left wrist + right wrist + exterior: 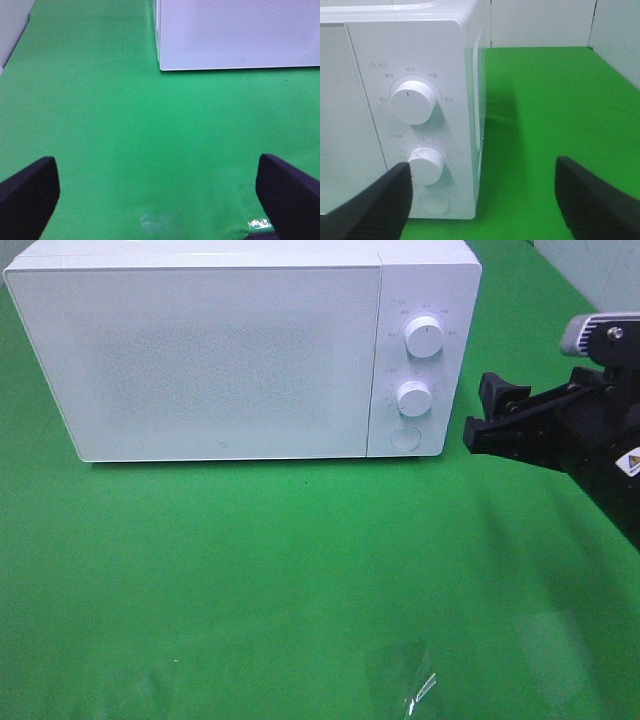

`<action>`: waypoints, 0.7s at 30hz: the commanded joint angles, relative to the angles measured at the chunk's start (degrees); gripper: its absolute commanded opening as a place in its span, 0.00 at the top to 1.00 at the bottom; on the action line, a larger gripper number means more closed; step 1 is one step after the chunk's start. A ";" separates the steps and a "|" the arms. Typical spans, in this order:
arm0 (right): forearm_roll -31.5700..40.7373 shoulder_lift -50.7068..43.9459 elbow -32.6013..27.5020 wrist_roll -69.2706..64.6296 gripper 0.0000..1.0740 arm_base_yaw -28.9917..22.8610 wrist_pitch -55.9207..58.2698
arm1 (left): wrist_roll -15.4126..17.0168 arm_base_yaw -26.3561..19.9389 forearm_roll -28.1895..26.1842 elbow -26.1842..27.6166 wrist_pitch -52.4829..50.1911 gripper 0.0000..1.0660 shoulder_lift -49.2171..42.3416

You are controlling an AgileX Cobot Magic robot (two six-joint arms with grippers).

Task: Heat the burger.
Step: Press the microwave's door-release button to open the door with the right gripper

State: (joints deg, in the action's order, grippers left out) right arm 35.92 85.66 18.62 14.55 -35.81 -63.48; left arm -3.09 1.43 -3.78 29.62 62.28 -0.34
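The burger is out of view in every frame. A white microwave stands at the back of the green table with its door shut. Its panel carries an upper knob, a lower knob and a round button. My right gripper hovers open just right of that panel, empty. In the right wrist view, one of the right gripper's fingers lies in front of the lower knob; contact cannot be told. My left gripper is wide open over bare cloth, short of the microwave's front corner.
Green cloth covers the table in front of the microwave. A clear shiny plastic scrap lies near the front edge. White walls close the space behind and to the right of the microwave.
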 commanded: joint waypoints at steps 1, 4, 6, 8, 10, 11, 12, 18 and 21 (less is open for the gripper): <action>7.05 2.69 0.69 0.63 0.30 -6.36 -3.78 | 0.00 0.00 -0.52 0.06 -0.92 0.05 -0.86; 9.17 5.21 2.29 0.69 0.30 -10.71 -3.72 | 0.00 0.00 -0.52 0.06 -0.92 0.05 -0.86; 9.17 6.53 3.21 0.63 0.30 -12.03 -3.72 | 0.00 0.00 -0.52 0.06 -0.92 0.05 -0.86; 9.17 7.79 4.01 0.63 0.30 -13.06 -3.44 | 0.00 0.00 -0.52 0.06 -0.92 0.05 -0.86; 9.28 8.31 4.35 0.57 0.30 -13.24 -3.27 | 0.00 0.00 -0.52 0.06 -0.92 0.05 -0.86; 9.28 8.31 4.35 0.57 0.30 -13.24 -3.27 | 0.00 0.00 -0.52 0.06 -0.92 0.05 -0.86; 9.34 9.22 4.98 -0.40 0.30 -13.24 -2.92 | 0.00 0.00 -0.52 0.06 -0.92 0.05 -0.86; 10.49 9.91 5.33 -12.66 0.32 -13.24 -3.21 | 0.00 0.00 -0.52 0.06 -0.92 0.05 -0.86; 10.49 9.91 5.33 -25.84 0.39 -13.24 -3.32 | 0.00 0.00 -0.52 0.06 -0.92 0.05 -0.86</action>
State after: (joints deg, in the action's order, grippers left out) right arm 46.35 95.68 23.55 -2.29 -48.93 -66.00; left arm -3.09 1.43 -3.78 29.62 62.28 -0.34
